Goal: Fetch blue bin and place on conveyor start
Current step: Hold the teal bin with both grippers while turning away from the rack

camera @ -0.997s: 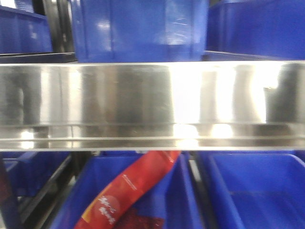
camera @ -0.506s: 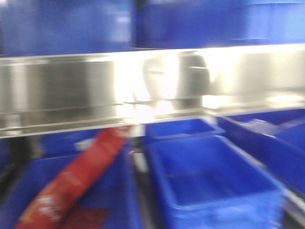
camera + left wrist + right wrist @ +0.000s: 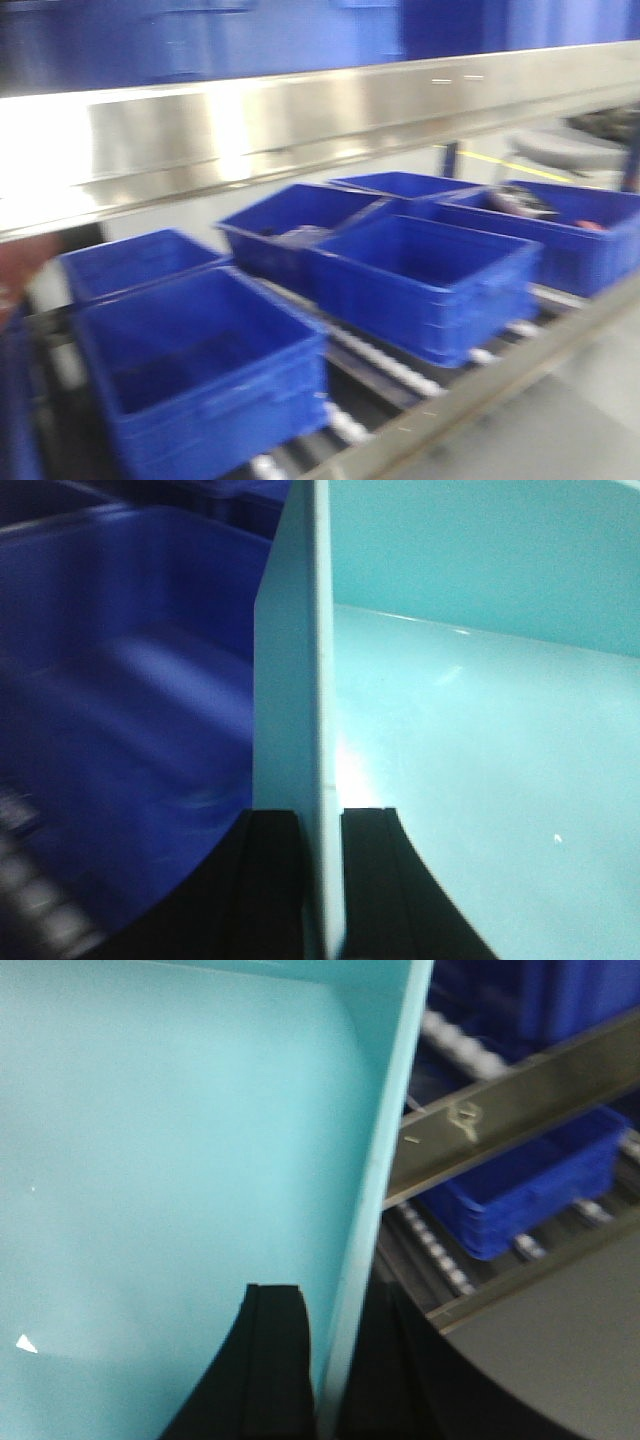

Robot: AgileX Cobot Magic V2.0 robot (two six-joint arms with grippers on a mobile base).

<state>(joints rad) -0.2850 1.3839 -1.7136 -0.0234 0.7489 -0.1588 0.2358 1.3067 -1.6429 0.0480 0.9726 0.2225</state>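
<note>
Turquoise blue bin (image 3: 480, 730), mostly cropped, sits pinched in left and right jaws.

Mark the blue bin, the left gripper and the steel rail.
blue bin (image 3: 480, 750): left wrist view, smooth inside wall.
left gripper (image 3: 320, 820): left wrist view, between the black fingers clamping the bin's wall.
steel rail (image 3: 300, 115): front view, shiny front face.

Steel rail (image 3: 300, 120) overhead; navy shelf bins (image 3: 420, 280) crowd the roller shelf (image 3: 392, 366); grey floor (image 3: 570, 420) open at lower right. Another navy bin (image 3: 130, 680) lies near the blue bin (image 3: 480, 730) beside the left gripper (image 3: 320, 830).
</note>
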